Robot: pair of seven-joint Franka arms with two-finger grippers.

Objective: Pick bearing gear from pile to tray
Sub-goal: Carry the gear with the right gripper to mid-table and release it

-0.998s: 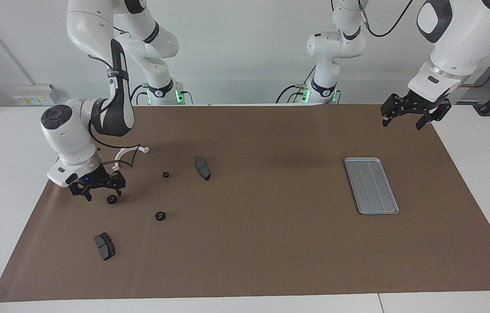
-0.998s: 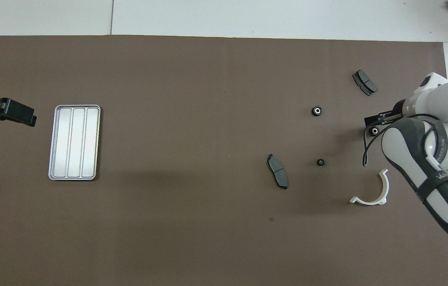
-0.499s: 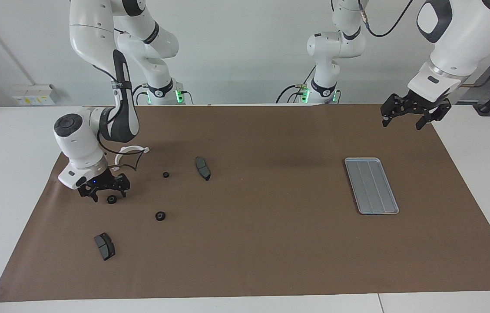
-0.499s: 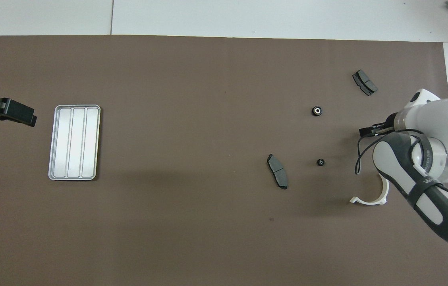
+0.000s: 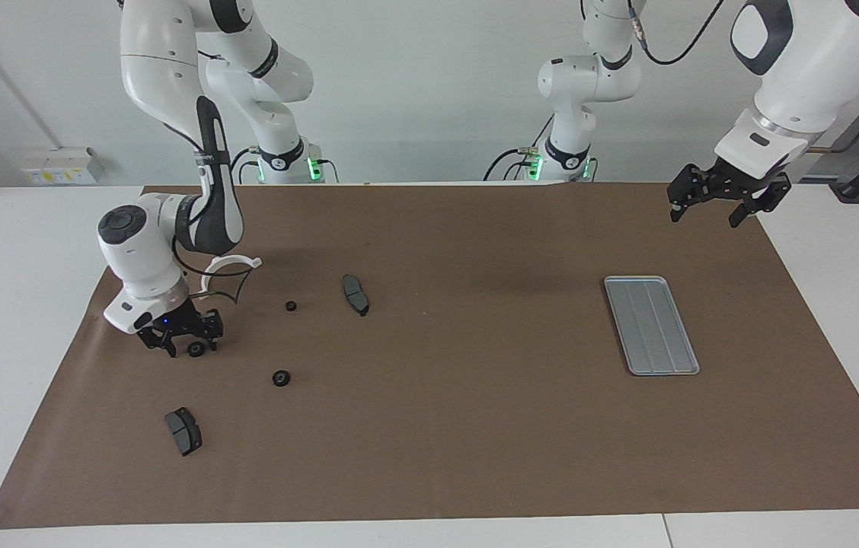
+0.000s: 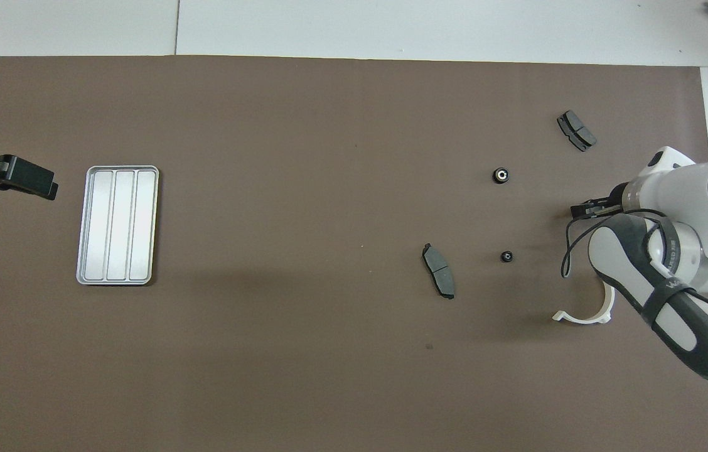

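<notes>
Bearing gear [image 5: 196,349] sits between the right hand's [image 5: 186,348] spread fingers; left hand [image 5: 707,214] waits spread.

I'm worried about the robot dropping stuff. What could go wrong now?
The right gripper sits low around a small black gear, its fingers not yet shut on it. The round gear might roll or pop out as they squeeze. The tray lies toward the left arm's end of the table, so the gear could slip on the trip there. The arm's loose cable hangs over the white bracket and might snag it.
</notes>
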